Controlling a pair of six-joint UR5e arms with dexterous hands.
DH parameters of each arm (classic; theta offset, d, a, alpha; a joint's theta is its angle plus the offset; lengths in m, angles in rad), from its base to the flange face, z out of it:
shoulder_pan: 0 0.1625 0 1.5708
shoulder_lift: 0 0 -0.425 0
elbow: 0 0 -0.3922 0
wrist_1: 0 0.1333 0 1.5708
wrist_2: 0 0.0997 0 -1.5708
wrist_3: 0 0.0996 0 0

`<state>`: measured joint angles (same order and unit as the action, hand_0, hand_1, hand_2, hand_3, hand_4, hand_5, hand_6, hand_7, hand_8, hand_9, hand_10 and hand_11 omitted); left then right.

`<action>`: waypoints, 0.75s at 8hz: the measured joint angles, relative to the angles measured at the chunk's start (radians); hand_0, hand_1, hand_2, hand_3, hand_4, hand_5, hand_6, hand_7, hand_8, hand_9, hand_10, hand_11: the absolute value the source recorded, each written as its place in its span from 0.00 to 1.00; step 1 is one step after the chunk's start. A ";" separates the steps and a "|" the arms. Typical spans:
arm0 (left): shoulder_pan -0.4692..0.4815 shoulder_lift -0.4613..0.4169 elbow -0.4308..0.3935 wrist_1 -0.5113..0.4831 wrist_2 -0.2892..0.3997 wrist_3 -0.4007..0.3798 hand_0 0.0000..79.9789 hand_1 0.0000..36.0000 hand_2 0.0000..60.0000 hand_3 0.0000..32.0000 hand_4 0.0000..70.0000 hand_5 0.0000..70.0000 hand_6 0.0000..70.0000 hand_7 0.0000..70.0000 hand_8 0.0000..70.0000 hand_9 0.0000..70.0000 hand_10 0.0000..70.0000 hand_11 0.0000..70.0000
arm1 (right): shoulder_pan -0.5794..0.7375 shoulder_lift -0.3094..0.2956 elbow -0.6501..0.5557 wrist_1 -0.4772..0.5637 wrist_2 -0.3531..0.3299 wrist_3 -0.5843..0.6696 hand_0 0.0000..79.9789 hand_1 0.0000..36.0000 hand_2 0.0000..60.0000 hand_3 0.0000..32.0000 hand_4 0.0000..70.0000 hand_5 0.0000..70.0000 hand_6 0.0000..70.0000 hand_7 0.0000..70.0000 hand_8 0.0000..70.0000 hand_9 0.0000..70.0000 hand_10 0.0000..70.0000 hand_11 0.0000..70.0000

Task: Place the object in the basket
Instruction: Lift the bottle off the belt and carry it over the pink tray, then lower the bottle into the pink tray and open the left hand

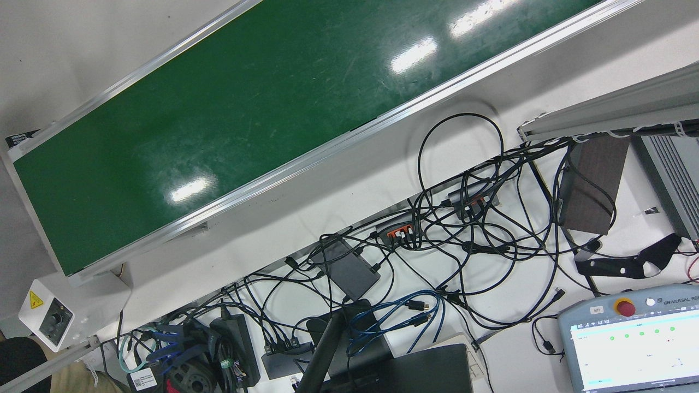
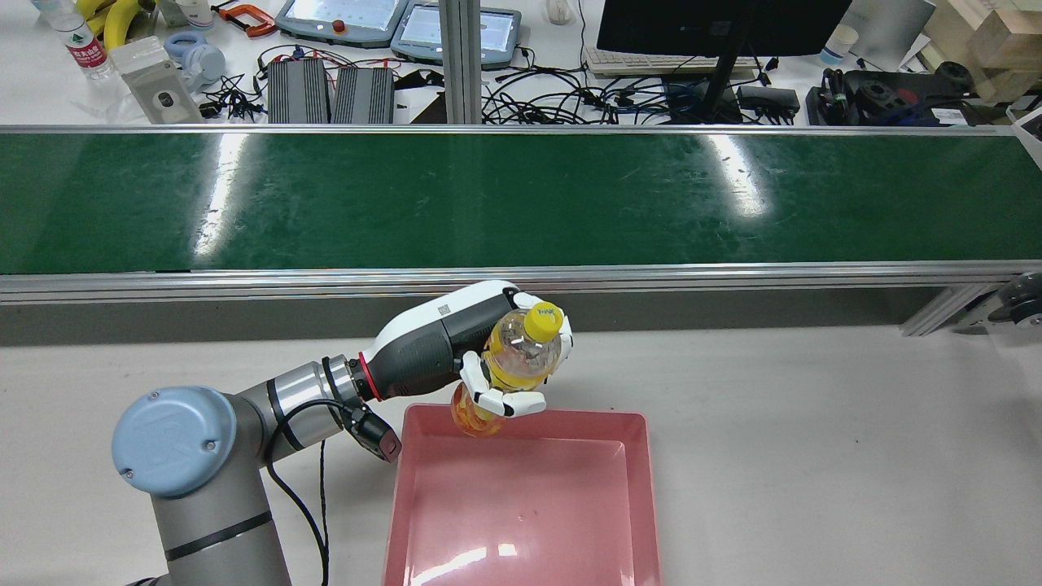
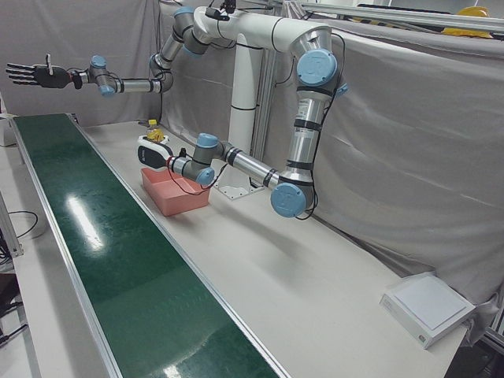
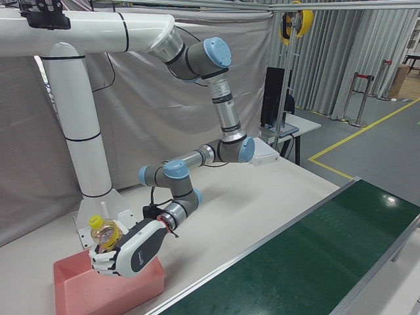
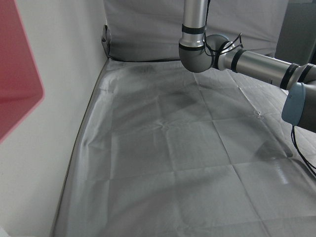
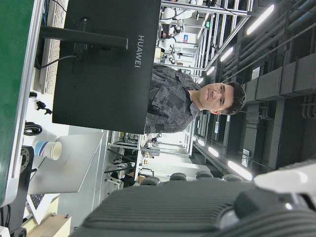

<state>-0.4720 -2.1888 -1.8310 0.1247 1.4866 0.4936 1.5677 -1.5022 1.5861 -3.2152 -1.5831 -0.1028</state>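
Now the left robot hand [image 2: 509,362] is wrapping its fingers around the bottle [image 2: 521,350], holding it upright over the far rim of the basket [image 2: 521,505], base just above the edge. Basket is sitting empty on the tabletop [image 2: 814,456], beside the belt [image 2: 521,199]. Right robot hand [image 3: 31,75] is hanging spread and empty, well apart, above the belt's far end. Pickup looks done; carrying inward, lowering and releasing are remaining.
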 measured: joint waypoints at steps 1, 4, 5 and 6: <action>0.036 0.008 0.000 -0.023 0.000 0.016 0.61 0.22 0.00 0.00 0.30 0.42 0.05 0.29 0.25 0.39 0.45 0.65 | 0.000 0.000 0.000 0.000 0.000 0.000 0.00 0.00 0.00 0.00 0.00 0.00 0.00 0.00 0.00 0.00 0.00 0.00; 0.074 0.093 -0.023 -0.113 0.002 0.045 0.61 0.19 0.00 0.00 0.18 0.11 0.00 0.03 0.09 0.11 0.10 0.16 | 0.000 0.000 0.000 0.000 0.000 0.000 0.00 0.00 0.00 0.00 0.00 0.00 0.00 0.00 0.00 0.00 0.00 0.00; 0.075 0.120 -0.043 -0.122 0.003 0.047 0.62 0.14 0.00 0.00 0.18 0.08 0.00 0.02 0.09 0.13 0.07 0.12 | 0.000 0.000 0.000 0.000 0.000 0.000 0.00 0.00 0.00 0.00 0.00 0.00 0.00 0.00 0.00 0.00 0.00 0.00; 0.075 0.137 -0.060 -0.125 0.003 0.049 0.62 0.14 0.00 0.00 0.18 0.09 0.00 0.03 0.09 0.13 0.07 0.11 | 0.000 0.000 0.000 0.000 0.000 0.000 0.00 0.00 0.00 0.00 0.00 0.00 0.00 0.00 0.00 0.00 0.00 0.00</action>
<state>-0.3968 -2.0517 -1.8906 -0.0008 1.4894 0.5422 1.5677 -1.5026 1.5861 -3.2152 -1.5831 -0.1028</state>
